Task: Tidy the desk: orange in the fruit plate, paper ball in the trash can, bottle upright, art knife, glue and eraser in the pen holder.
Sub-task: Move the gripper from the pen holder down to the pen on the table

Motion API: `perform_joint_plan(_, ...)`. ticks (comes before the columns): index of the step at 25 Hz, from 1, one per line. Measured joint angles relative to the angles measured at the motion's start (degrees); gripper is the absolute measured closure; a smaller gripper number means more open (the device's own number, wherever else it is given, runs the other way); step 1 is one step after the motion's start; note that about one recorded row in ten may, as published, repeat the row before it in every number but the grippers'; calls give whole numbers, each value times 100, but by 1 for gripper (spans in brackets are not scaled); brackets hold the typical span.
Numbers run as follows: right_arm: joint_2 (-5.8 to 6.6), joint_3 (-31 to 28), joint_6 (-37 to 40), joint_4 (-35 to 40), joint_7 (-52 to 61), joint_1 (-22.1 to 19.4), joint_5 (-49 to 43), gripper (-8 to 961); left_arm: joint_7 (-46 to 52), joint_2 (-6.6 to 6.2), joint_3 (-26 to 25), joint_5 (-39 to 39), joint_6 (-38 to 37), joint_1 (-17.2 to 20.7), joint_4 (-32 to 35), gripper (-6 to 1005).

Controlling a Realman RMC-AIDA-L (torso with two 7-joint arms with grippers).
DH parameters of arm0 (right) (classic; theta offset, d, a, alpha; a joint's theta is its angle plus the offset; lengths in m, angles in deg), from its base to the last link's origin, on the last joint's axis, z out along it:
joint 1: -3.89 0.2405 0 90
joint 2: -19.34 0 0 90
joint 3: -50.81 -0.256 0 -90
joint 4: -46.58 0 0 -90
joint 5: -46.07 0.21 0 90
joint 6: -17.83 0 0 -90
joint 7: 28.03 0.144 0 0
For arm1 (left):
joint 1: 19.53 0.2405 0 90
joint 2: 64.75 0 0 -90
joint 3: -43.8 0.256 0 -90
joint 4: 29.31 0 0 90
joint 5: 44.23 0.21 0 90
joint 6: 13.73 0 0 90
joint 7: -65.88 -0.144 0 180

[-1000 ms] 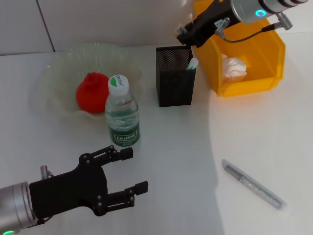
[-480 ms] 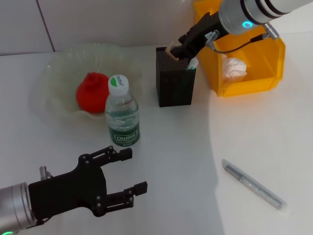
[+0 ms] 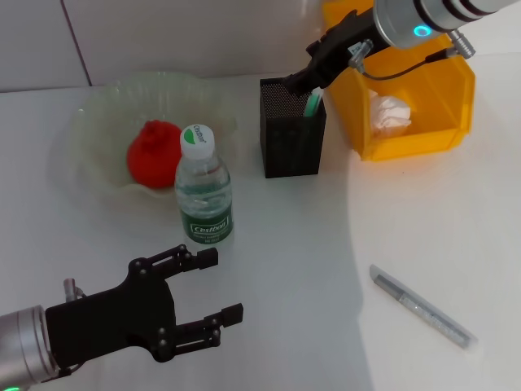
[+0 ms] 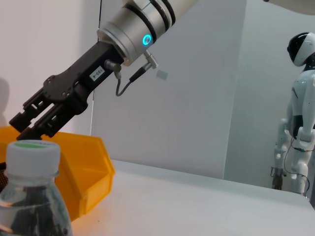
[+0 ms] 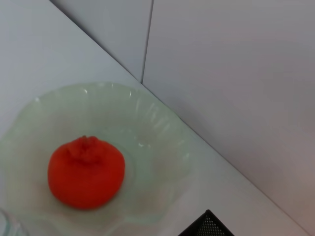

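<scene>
My right gripper (image 3: 299,79) hovers over the back rim of the black mesh pen holder (image 3: 291,140), its fingers (image 4: 22,119) apart with nothing between them. The eraser is hidden. A green-and-white glue stick (image 3: 313,101) pokes out of the holder. The orange (image 3: 153,152) lies in the pale-green fruit plate (image 3: 98,110). In front of the plate the bottle (image 3: 203,187) stands upright. The paper ball (image 3: 391,112) rests in the yellow trash can (image 3: 444,77). The silver art knife (image 3: 422,317) lies on the table at the near right. My left gripper (image 3: 221,283) is open, low in front of the bottle.
The right wrist view holds the orange (image 5: 86,172), the plate rim (image 5: 147,110) and a corner of the pen holder (image 5: 207,227). A white wall runs close behind the desk. A white humanoid robot (image 4: 300,123) stands beyond the table's right end.
Half a second ago the right gripper held the peach eraser over the pen holder; now the eraser no longer shows and the fingers are apart. The left arm has barely moved.
</scene>
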Motion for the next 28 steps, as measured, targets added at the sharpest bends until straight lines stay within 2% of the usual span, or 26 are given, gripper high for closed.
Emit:
perform_joint_plan(8,5,-44,1003,851,288,-251,-9,301,0,0,-30,0,1,7,0,213)
perform_joint_plan(10,-6,-45,1357,1258,323,-503,-6,301,0,0,-37,0,1,4,0,212)
perform_joint_plan(13,-5,-33,1546,1418,321,-672,-4,301,0,0,-54,0,7,-6,0,212)
perform_joint_plan(15,7,-57,1709,1582,269,-946,-3,301,-2,0,-55,0,11,-9,0,213)
perform_joint_plan(20,18,-216,2142,1812,181,-1199,-1,302,-4,0,-55,0,27,-13,0,212)
perform_joint_plan(28,12,-175,2335,1765,138,-1261,4,302,-8,4,-60,0,54,-28,0,213)
